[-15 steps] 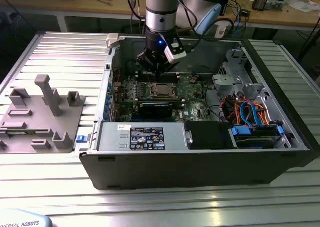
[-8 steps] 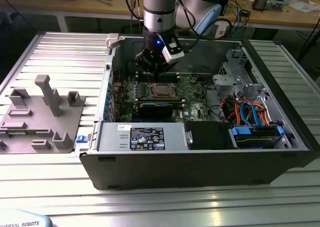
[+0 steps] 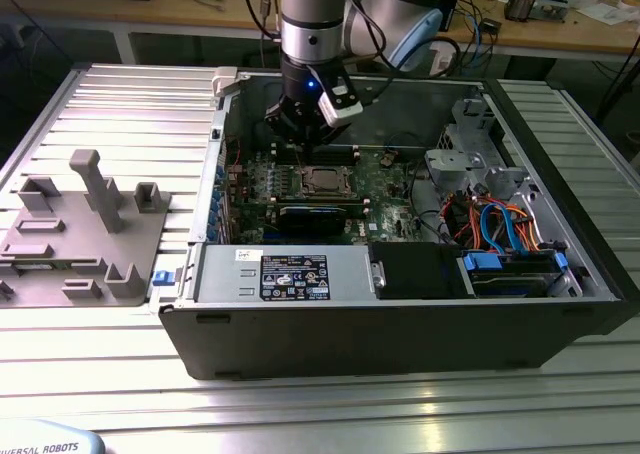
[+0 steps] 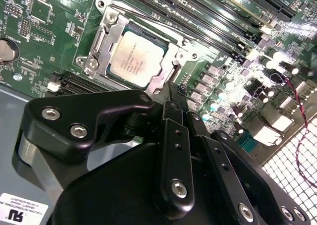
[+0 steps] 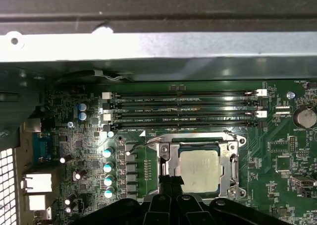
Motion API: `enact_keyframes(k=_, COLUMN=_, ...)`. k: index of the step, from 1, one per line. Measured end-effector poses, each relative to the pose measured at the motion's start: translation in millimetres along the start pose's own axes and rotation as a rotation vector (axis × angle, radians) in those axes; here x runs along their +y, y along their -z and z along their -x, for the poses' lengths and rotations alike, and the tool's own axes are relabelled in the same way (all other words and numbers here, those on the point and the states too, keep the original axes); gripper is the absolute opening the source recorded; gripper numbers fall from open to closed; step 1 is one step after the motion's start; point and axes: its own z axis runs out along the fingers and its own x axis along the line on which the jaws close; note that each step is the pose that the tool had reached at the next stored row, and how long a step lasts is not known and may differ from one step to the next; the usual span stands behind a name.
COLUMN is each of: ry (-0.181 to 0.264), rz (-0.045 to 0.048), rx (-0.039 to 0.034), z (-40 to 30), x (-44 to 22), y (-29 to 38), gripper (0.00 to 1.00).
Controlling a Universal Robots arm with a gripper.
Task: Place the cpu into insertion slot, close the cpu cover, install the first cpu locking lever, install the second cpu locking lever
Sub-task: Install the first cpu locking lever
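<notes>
The ribbed grey metal surface (image 3: 90, 374) carries an open computer case. The flat silver square cpu (image 4: 136, 56) sits in its socket under the shiny silver cpu cover (image 4: 101, 44), at 5 o'clock from the black claw (image 4: 171, 103), whose fingers are pressed together, holding nothing.

One cpu (image 5: 199, 170), four memory slots (image 5: 181, 111)

Exterior view high, angled down, far; both wrist views close, sharing cpu (image 4: 134, 56) (image 5: 199, 171)

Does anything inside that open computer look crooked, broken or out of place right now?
Nothing stands out. The cpu lies flat and square in the insertion slot, with the cpu cover down around it. The gripper sits right beside the socket, and the surrounding board looks undamaged.
</notes>
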Motion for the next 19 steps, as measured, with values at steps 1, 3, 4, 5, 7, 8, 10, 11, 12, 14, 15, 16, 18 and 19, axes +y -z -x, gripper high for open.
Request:
enact_keyframes(k=1, ry=0.000, rz=-0.0001, rx=0.0000, z=-0.7, x=0.0, y=0.0, gripper=0.11)
enact_keyframes(k=3, ry=0.000, rz=0.0000, rx=0.0000, z=-2.6, x=-0.1, y=0.1, gripper=0.11)
enact_keyframes(k=4, ry=0.000, rz=-0.0001, rx=0.0000, z=-3.7, x=-0.1, y=0.1, gripper=0.11)
enact_keyframes(k=5, ry=0.000, rz=-0.0001, rx=0.0000, z=-4.5, x=-0.1, y=0.1, gripper=0.11)
enact_keyframes(k=7, ry=0.000, rz=-0.0001, rx=0.0000, z=-7.2, x=-0.2, y=0.2, gripper=0.11)
enact_keyframes(k=8, ry=0.000, rz=0.0000, rx=0.0000, z=-8.0, x=-0.2, y=0.2, gripper=0.11)
enact_keyframes(k=10, ry=0.000, rz=0.0000, rx=0.0000, z=-10.2, x=-0.3, y=0.2, gripper=0.11)
enact_keyframes(k=11, ry=0.000, rz=0.0000, rx=0.0000, z=-10.8, x=-0.3, y=0.2, gripper=0.11)
enact_keyframes(k=12, ry=0.000, rz=0.0000, rx=0.0000, z=-11.8, x=-0.3, y=0.2, gripper=0.11)
enact_keyframes(k=14, ry=0.000, rz=0.0000, rx=0.0000, z=-13.4, x=-0.4, y=0.3, gripper=0.11)
enact_keyframes(k=15, ry=0.000, rz=0.0000, rx=0.0000, z=-14.1, x=-0.4, y=0.3, gripper=0.11)
enact_keyframes(k=16, ry=0.000, rz=-0.0001, rx=0.0000, z=-15.0, x=-0.4, y=0.3, gripper=0.11)
enact_keyframes(k=18, ry=0.000, rz=0.0000, rx=0.0000, z=-16.3, x=-0.4, y=0.3, gripper=0.11)
enact_keyframes(k=19, ry=0.000, rz=-0.0001, rx=0.0000, z=-16.8, x=-0.5, y=0.4, gripper=0.11)
